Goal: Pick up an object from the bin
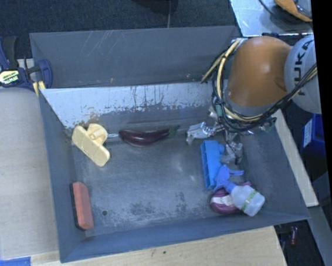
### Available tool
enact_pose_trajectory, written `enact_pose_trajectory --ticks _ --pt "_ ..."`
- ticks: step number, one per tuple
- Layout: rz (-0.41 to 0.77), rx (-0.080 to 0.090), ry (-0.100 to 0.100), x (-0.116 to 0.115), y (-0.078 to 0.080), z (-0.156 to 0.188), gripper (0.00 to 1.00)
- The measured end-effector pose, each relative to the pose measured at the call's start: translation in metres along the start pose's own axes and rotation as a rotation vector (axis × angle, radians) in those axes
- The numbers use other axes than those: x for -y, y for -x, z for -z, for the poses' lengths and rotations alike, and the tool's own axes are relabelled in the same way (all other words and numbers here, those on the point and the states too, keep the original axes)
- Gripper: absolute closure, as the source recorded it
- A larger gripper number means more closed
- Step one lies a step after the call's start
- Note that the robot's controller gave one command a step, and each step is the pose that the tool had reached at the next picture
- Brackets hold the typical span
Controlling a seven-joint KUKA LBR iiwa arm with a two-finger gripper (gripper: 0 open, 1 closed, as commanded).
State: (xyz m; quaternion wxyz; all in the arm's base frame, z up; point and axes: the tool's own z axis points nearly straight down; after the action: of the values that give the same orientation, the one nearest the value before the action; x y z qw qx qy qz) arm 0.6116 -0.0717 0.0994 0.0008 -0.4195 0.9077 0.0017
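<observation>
Just beside my pincer (234,153) (apart or together, can't tell) lies a blue slab (211,161); I'd centre over it.

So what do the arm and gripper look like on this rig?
Arm: pale grey rounded link with dark lettering. The wrist sits under a glossy orange dome cover, with yellow and black cables looped around it. Gripper below is small, dark and silver metal.
</observation>
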Motion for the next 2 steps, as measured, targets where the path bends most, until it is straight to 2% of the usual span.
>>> enact_pose_trajectory --ticks 1,2 --pt "0.441 0.0 -0.01 0.013 -0.01 -0.029 0.0" --pt "0.44 0.003 -0.003 -0.011 0.022 -0.027 1.0"
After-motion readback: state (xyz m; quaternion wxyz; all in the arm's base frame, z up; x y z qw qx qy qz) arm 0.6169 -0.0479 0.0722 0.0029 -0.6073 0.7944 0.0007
